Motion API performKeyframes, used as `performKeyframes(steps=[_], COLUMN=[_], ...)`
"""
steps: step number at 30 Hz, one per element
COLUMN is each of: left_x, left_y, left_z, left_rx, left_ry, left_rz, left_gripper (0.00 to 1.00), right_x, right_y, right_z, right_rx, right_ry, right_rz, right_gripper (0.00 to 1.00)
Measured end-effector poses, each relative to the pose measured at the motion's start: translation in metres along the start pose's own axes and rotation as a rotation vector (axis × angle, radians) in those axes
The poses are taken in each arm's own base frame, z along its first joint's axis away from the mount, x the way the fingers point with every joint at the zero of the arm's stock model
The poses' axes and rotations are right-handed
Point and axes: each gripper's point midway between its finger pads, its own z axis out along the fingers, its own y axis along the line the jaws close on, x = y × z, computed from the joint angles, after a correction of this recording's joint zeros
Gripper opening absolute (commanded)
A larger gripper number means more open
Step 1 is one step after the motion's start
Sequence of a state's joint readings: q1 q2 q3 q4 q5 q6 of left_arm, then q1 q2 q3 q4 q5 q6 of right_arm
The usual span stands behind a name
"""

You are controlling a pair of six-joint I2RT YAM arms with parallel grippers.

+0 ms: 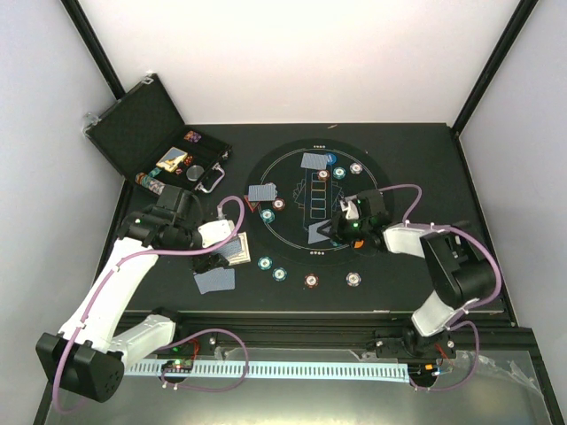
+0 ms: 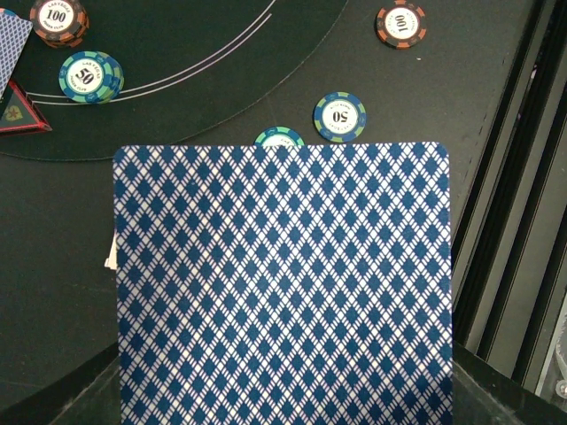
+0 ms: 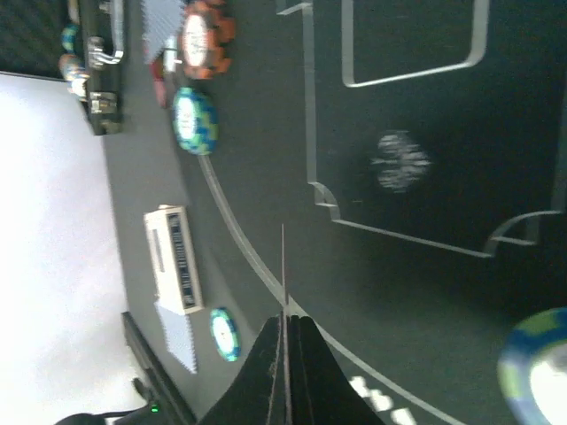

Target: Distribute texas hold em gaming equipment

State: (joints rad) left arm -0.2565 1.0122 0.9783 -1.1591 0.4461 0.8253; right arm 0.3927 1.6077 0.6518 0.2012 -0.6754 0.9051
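Black counter (image 1: pixel 416 159) carries a round printed mat (image 1: pixel 292 241). Left gripper (image 1: pixel 209 263) is clenched on a blue-backed playing card (image 2: pixel 283 283), held just outside the mat's near-left edge, with teal chips (image 2: pixel 339 116) beside it. Right gripper (image 3: pixel 285 328) is clenched on a second card (image 3: pixel 283 257), seen edge-on, over the mat beside its printed outlines.

A robotics lab test cell, this one: a black table (image 1: pixel 416 150) boxed in by plain white panels (image 1: pixel 292 53) on black frame struts (image 1: pixel 483 71). Along the table's near edge runs a slotted white cable duct (image 1: pixel 292 367) beside metal rails (image 1: pixel 292 341), and two robot arms, left (image 1: pixel 106 292) and right (image 1: pixel 452 274), stand bolted there, trailing purple cables (image 1: pixel 235 208).
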Motion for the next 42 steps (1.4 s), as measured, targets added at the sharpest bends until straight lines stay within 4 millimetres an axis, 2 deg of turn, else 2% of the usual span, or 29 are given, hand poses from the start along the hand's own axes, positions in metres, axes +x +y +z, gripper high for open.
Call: performKeyframes(steps=[2, 4, 5, 8, 12, 15, 17, 21, 24, 29, 32, 36, 39, 42], left_x=[0.0, -0.001, -0.001, -0.001, -0.001, -0.001, -0.001, -0.001, -0.001, -0.001, -0.001, -0.001, -0.001, -0.001], left_y=[0.0, 0.0, 0.0, -0.001, -0.001, -0.001, -0.001, -0.001, -0.001, -0.001, -0.001, -0.001, -0.001, -0.001], left_z=[-0.001, -0.001, -0.001, -0.002, -0.002, -0.002, -0.002, -0.002, -0.002, -0.002, -0.002, -0.002, -0.002, -0.002], left_rx=[-0.002, -0.004, -0.004, -0.007, -0.007, -0.008, -0.007, -0.007, -0.007, -0.005, -0.005, -0.005, -0.005, -0.005], left_ry=[-0.002, -0.004, -0.004, -0.007, -0.007, -0.007, -0.007, -0.007, -0.008, -0.01, -0.01, -0.01, -0.01, -0.01], left_rz=[0.001, 0.003, 0.003, 0.005, 0.005, 0.005, 0.005, 0.005, 0.005, 0.006, 0.006, 0.006, 0.006, 0.005], left_gripper=[0.02, 0.02, 0.01, 0.02, 0.01, 0.02, 0.02, 0.02, 0.02, 0.01, 0.02, 0.02, 0.02, 0.02], right_x=[-0.002, -0.003, -0.004, -0.003, -0.002, -0.007, -0.011, -0.017, -0.006, 0.023, 0.043, 0.079, 0.108, 0.131], right_y=[-0.016, -0.028, -0.034, -0.044, -0.045, -0.037, -0.027, 0.01, 0.044, 0.085, 0.115, 0.158, 0.177, 0.185], right_z=[0.003, 0.004, 0.004, 0.004, -0.003, -0.018, -0.03, -0.056, -0.062, -0.044, -0.03, -0.008, 0.009, 0.025], right_rx=[0.04, 0.074, 0.092, 0.136, 0.172, 0.201, 0.208, 0.167, 0.1, 0.013, -0.065, -0.194, -0.27, -0.307], right_ry=[0.012, 0.019, 0.022, 0.026, 0.021, -0.021, -0.06, -0.157, -0.166, -0.083, -0.021, 0.082, 0.169, 0.238], right_rz=[0.013, 0.018, 0.018, 0.01, -0.023, -0.056, -0.077, -0.143, -0.201, -0.245, -0.271, -0.299, -0.298, -0.282], right_gripper=[0.01, 0.09, 0.15, 0.43, 0.57, 0.69, 0.74, 0.79, 0.79, 0.8, 0.85, 0.87, 0.87, 0.87])
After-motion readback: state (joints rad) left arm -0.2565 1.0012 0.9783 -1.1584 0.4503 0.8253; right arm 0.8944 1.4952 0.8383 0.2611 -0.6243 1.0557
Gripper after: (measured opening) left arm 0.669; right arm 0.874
